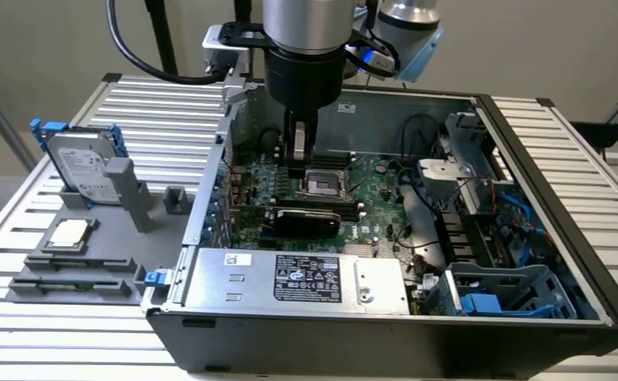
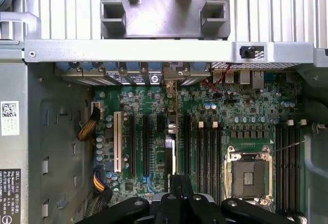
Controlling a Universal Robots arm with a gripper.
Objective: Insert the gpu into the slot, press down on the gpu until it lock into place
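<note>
In the exterior view, the robot arm reaches down into an open computer case (image 1: 562, 262) resting on a slatted tabletop (image 1: 160, 111). Its gripper (image 1: 302, 155) hangs with fingers pressed together just above the gpu (image 1: 303, 216), which stands on edge on the motherboard (image 1: 378, 202), near the CPU socket (image 1: 323, 187). A power supply (image 1: 298, 278) fills the case's near corner. A hard drive (image 1: 84, 168) sits in a grey holder on the exterior view's left.

In the wrist view, the gripper (image 2: 180, 185), its fingers closed, sits directly over the gpu (image 2: 169, 155), seen edge-on among the black expansion slots (image 2: 138, 142). A white slot (image 2: 117, 142) and the CPU socket (image 2: 248, 175) flank them.
</note>
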